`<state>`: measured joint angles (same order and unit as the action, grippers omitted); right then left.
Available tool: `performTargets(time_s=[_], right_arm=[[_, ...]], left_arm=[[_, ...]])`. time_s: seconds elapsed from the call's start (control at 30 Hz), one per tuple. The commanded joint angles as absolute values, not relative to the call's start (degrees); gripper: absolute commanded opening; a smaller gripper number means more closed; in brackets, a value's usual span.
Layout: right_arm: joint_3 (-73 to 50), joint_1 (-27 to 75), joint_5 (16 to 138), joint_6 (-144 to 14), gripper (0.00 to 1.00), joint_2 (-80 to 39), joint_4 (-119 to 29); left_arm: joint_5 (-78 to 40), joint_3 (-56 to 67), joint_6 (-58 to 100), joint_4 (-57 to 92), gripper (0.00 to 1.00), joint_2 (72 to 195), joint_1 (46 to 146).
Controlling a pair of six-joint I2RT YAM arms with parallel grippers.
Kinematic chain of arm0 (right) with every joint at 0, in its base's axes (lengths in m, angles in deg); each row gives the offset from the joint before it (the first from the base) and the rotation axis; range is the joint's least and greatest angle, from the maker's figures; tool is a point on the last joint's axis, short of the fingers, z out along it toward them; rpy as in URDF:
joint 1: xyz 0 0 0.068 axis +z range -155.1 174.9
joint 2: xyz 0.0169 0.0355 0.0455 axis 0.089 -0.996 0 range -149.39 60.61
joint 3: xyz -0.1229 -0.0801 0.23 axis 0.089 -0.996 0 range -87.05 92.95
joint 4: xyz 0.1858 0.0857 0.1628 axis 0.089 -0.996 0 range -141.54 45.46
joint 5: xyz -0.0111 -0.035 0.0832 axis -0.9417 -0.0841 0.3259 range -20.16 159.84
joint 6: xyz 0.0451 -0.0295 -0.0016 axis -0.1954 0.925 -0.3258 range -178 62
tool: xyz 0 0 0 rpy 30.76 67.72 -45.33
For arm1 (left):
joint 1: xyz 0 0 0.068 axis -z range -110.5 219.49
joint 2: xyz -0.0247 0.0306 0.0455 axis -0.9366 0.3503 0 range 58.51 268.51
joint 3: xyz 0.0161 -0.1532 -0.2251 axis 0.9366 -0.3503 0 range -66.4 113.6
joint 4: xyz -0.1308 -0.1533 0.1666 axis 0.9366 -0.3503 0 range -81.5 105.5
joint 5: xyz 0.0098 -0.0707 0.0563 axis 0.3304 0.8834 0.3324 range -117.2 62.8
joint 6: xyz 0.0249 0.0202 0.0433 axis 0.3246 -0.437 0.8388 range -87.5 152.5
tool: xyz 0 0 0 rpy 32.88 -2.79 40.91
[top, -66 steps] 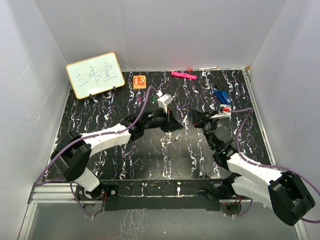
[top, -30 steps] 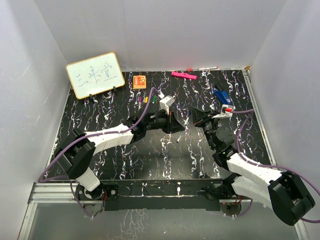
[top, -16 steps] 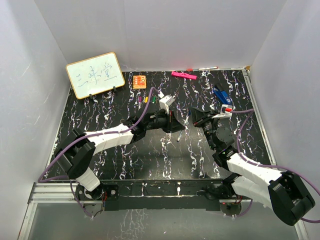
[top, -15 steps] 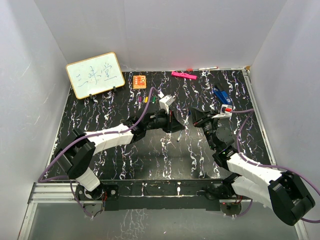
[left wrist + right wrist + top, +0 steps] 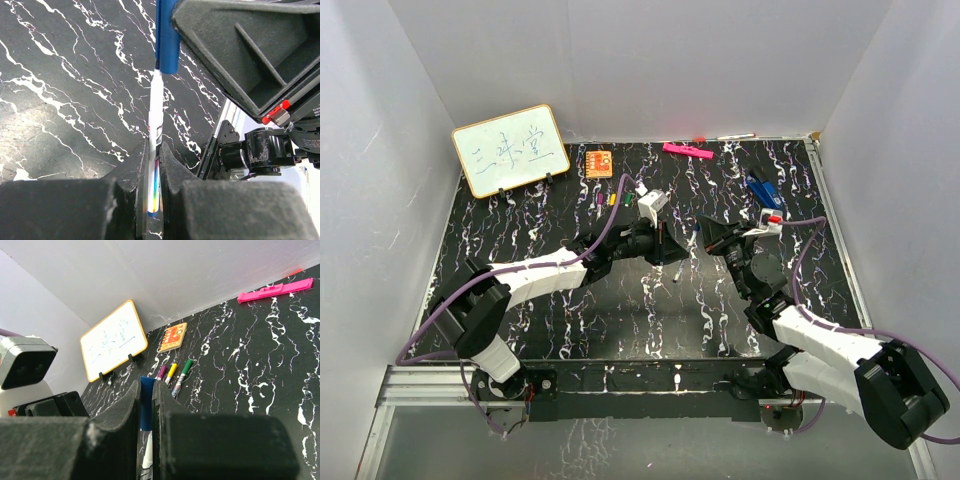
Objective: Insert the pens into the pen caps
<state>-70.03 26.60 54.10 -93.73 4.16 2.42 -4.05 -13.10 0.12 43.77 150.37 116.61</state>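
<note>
My left gripper [image 5: 672,250] is shut on a thin white pen [image 5: 155,125] with a blue end. My right gripper [image 5: 708,236] is shut on the dark blue cap [image 5: 146,405]. The two grippers meet nose to nose above the table's middle. In the left wrist view the pen runs up from my left gripper [image 5: 154,146] and its tip sits inside the blue cap [image 5: 166,35]. In the right wrist view the white pen [image 5: 147,460] shows just below the cap, between the jaws of my right gripper [image 5: 146,385]. Purple [image 5: 161,372], yellow [image 5: 171,372] and green [image 5: 186,366] capped pens lie side by side on the table.
A small whiteboard [image 5: 510,150] stands at the back left beside an orange card [image 5: 599,162]. A thick pink marker [image 5: 687,151] and a thin pen [image 5: 735,136] lie along the back edge. A blue stapler [image 5: 758,188] lies at the right.
My left gripper still holds the pen at the right gripper and the cap. Over the last second both arms have barely moved.
</note>
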Motion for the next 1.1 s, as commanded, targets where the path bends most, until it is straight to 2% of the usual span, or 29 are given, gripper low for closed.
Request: performTargets(time_s=[0.0,0.27,0.67,1.07], right_arm=[[-67.9,26.5,52.3,-90.3,0.0,2.5,5.5],[-62.1,26.4,50.3,-84.9,0.0,-1.5,9.5],[-63.6,26.4,52.0,-88.2,0.0,-0.2,7.8],[-64.5,26.4,55.8,-92.2,0.0,-1.5,7.8]], left_arm=[[-3.8,-12.7,1.1,44.3,0.0,148.0,116.9],[-4.4,-14.2,1.8,42.5,0.0,146.5,116.8],[-9.1,-17.2,0.4,48.1,0.0,145.0,116.8],[-8.6,-18.2,-0.3,54.8,0.0,145.1,116.9]])
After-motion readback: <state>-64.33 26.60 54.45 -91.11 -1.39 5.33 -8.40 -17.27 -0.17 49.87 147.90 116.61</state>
